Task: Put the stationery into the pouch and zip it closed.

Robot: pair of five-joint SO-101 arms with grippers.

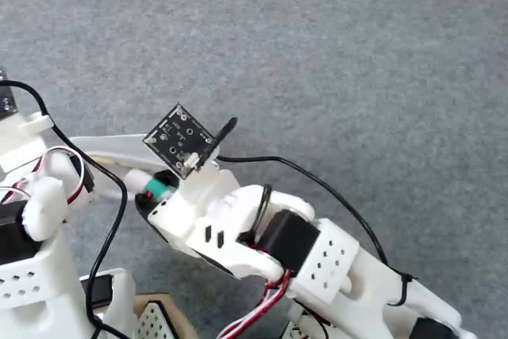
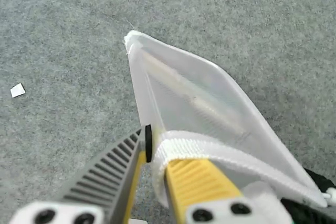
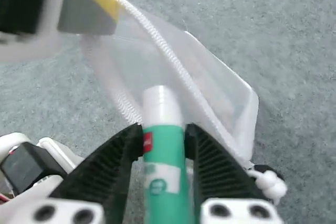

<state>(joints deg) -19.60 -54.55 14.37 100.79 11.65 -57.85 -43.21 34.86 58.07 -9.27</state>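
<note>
The pouch (image 2: 199,103) is white and translucent, lying on the grey cloth with its mouth held up. My left gripper (image 2: 152,148) is shut on the pouch's white zipper edge (image 2: 210,153), yellow finger inside and grey finger outside. My right gripper (image 3: 163,129) is shut on a green glue stick (image 3: 164,156). The stick's white cap (image 3: 159,100) points into the pouch mouth (image 3: 157,56). From above, the glue stick (image 1: 156,187) sits just below the pouch (image 1: 107,147), and the right arm hides much of both.
The grey cloth table (image 1: 357,61) is open on the far and right sides. A small white scrap (image 2: 17,90) lies on the cloth beside the pouch. The right arm's camera board (image 1: 181,139) stands over the pouch. A knotted white cord (image 3: 268,182) hangs at the pouch's end.
</note>
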